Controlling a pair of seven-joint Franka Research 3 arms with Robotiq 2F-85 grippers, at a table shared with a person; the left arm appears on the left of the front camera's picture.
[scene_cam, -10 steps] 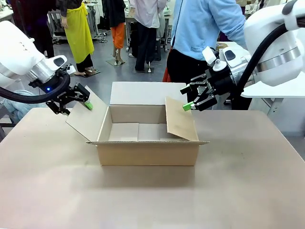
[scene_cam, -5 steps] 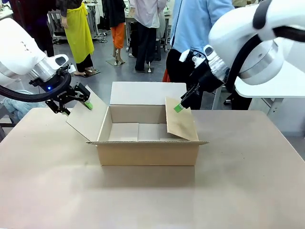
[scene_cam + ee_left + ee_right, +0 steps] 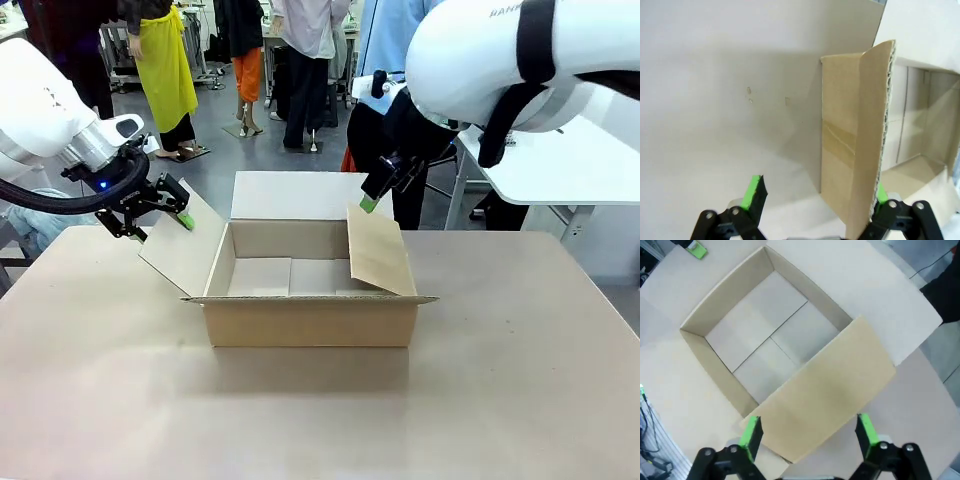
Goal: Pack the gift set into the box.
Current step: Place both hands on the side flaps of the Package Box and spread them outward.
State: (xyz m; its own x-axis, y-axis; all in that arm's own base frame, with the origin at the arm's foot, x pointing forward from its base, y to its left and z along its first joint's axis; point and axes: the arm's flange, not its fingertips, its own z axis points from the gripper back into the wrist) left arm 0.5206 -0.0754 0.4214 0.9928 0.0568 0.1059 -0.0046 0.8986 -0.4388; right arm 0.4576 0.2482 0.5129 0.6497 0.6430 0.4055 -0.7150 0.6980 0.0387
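Box [image 3: 310, 320] left flap [image 3: 850, 140] between spread left fingers [image 3: 754, 192]; right fingers [image 3: 866, 432] spread above right flap [image 3: 830, 385].

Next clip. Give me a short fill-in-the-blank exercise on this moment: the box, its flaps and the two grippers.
1. The box on the table holds ___ inside.
2. The left gripper has the left flap ___ its fingers.
3. The right flap leans ___ over the box's opening.
4. The right gripper, hovering above the right flap, is ___.

Missing words: nothing; between; inward; open.
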